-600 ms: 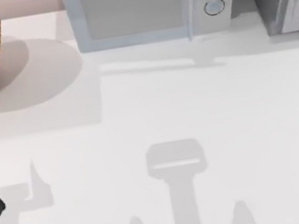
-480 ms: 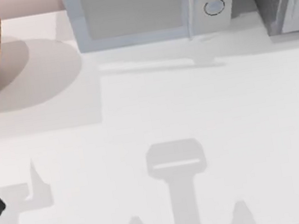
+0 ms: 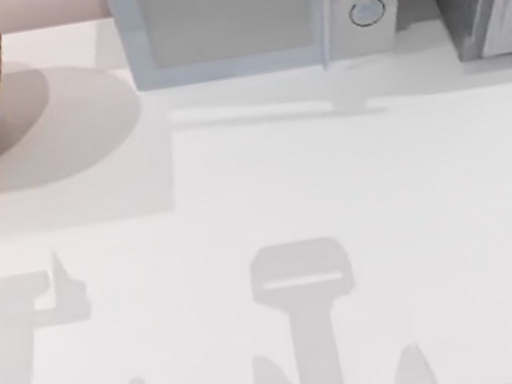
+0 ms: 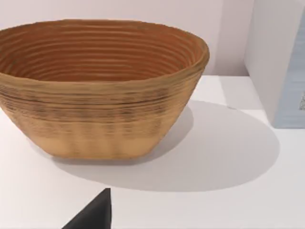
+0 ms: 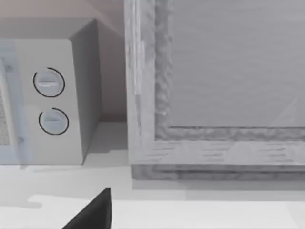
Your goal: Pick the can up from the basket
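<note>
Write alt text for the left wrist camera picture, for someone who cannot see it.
A round orange-brown basket with fine horizontal ribbing sits on a white table, casting a soft shadow to one side. A dark tip of the left end effector pokes in at the picture's edge, short of the basket and not touching it. A pale blue-grey microwave stands beside the basket.

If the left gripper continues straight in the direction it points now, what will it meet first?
Most likely the basket. In the left wrist view the basket stands directly ahead on the white table, with bare table between. Depth is hard to judge, so it may meet the outer wall rather than pass over the rim.
</note>
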